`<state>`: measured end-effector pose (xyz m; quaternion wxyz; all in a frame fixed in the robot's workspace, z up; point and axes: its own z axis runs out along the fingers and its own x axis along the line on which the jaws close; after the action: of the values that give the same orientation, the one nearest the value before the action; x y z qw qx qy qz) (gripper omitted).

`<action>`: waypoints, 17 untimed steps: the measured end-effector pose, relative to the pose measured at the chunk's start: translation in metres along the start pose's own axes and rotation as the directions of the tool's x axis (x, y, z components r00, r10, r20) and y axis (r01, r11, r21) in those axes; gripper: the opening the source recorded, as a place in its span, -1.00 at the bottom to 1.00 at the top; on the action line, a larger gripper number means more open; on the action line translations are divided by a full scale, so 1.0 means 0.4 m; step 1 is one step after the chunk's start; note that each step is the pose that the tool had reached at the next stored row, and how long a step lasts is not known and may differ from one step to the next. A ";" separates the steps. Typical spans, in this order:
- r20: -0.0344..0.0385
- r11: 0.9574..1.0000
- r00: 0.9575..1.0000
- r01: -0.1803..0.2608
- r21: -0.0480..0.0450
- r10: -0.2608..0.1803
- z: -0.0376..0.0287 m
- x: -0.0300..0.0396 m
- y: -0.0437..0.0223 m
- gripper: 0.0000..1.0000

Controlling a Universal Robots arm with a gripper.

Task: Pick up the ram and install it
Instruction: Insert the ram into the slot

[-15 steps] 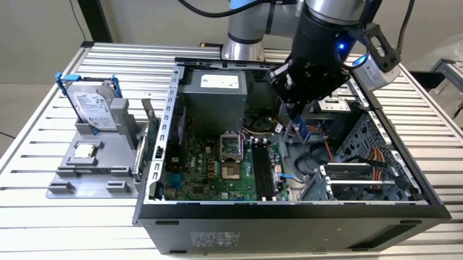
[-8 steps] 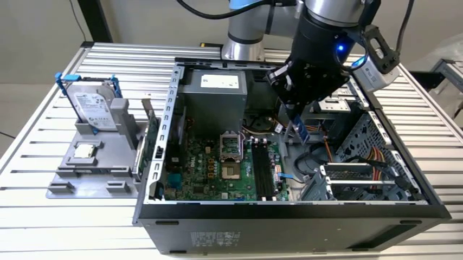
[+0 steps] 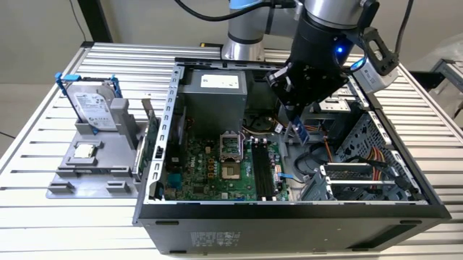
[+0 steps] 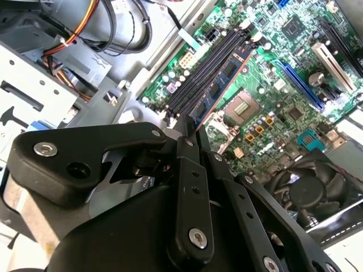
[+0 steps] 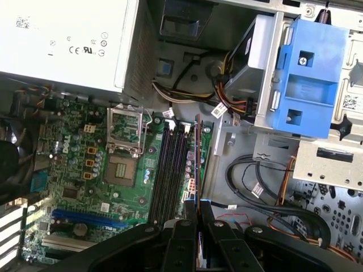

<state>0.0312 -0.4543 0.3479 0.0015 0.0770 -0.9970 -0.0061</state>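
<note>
Trouble may come if the ram [image 4: 221,83] goes down crooked: it could miss its slot, bend, or bump the wires [image 5: 229,93] near it. The jaws are closed tight on one end of the ram, holding it over the slots [image 5: 170,170] inside the open computer [image 3: 289,219]. I count one ram, four black slots I think, and one hard drive [image 3: 94,105] and one small chip [image 3: 87,150] on a grey stand on the bench [image 3: 36,227].
</note>
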 end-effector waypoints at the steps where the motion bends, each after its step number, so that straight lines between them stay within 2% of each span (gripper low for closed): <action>1: 0.000 1.000 1.000 0.000 0.000 0.000 0.001 0.000 0.000 -1.00; 17: 0.000 1.000 1.000 0.000 0.002 0.000 0.013 0.000 0.000 -1.00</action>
<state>0.0312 -0.4543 0.3428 0.0016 0.0768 -0.9970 -0.0051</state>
